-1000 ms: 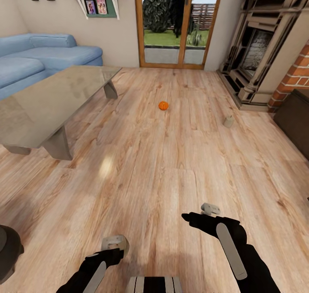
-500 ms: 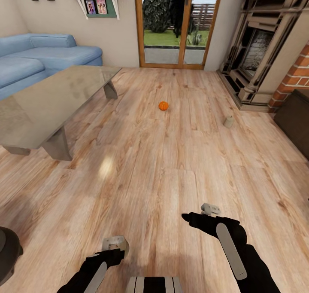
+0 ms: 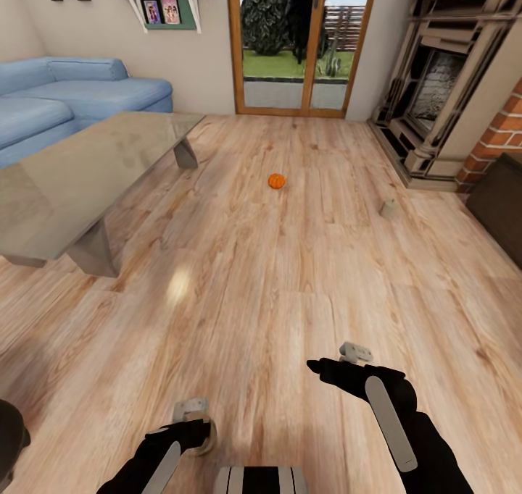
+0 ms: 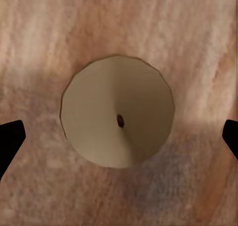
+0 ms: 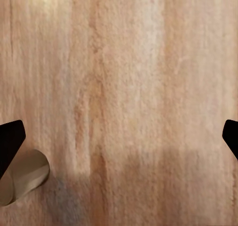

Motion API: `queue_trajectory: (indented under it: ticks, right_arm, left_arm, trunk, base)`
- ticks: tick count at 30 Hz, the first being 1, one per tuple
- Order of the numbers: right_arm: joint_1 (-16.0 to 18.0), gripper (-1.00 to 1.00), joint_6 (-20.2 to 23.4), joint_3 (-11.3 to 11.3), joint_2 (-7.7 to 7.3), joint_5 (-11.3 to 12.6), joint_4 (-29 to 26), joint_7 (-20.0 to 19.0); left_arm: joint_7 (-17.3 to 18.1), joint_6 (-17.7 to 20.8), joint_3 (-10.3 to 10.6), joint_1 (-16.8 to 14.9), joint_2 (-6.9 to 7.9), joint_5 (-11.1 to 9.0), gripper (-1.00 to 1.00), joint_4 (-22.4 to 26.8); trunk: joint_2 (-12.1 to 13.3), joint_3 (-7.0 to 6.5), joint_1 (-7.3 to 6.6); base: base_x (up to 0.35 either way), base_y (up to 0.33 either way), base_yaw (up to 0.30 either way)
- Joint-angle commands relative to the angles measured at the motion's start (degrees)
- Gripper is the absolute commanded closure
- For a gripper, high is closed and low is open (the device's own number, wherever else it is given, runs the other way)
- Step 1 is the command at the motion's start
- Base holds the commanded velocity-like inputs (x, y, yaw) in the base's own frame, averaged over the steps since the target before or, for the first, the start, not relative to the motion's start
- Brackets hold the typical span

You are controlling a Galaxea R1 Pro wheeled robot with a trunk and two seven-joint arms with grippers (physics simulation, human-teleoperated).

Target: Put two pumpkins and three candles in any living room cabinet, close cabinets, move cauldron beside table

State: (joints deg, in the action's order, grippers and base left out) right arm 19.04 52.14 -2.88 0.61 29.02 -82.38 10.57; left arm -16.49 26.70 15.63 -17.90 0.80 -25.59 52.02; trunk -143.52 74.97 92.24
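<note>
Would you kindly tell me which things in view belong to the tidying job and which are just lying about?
Job:
- pumpkin on the floor
- two candles
- cauldron
- table
- cabinet

Lying about:
- sofa
- fireplace
- glass door
- photo shelf

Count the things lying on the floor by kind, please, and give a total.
Pumpkin: 1
Candle: 2, one near the fireplace at, one under the left gripper at
Cauldron: 1, cut off at the picture's edge
Total: 4. The candle at the right wrist view's edge is the one under the left gripper.
</note>
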Motion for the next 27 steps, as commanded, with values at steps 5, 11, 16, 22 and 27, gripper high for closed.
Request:
queue_trajectory:
  ticks: [5,11,16,22,27]
  right_arm:
    - [0.0,-1.0,0.2,0.0,0.01,0.6,-0.1,0.6]
    - [0.0,-1.0,0.2,-0.1,0.01,0.6,-0.1,0.6]
    - [0.0,-1.0,0.2,-0.1,0.01,0.6,-0.1,0.6]
    - [0.0,-1.0,0.2,-0.2,0.01,0.6,-0.2,0.5]
    - [0.0,-1.0,0.5,-0.1,-0.15,0.9,-2.7,-0.2]
  left_arm:
    - [-0.6,0.1,0.3,0.0,0.08,-0.6,-1.0,0.1]
    - [-0.6,0.1,0.3,0.0,0.08,-0.6,-1.0,0.1]
    - [-0.6,0.2,0.2,0.0,0.03,-0.7,-1.0,0.0]
    - [-0.5,0.1,0.2,0.0,-0.01,-0.7,-1.0,0.0]
    - [-0.5,0.0,0.2,0.0,-0.01,-0.7,-1.0,0.0]
  trunk:
    - [0.0,0.04,0.0]
    - [0.0,0.04,0.0]
    - [0.0,0.04,0.0]
    - [0.0,0.04,0.0]
    - [0.0,0.04,0.0]
  base:
    - [0.151,0.0,0.0]
    - [0.087,0.0,0.0]
    - [0.026,0.0,0.0]
    - [0.002,0.0,0.0]
    - [0.0,0.0,0.0]
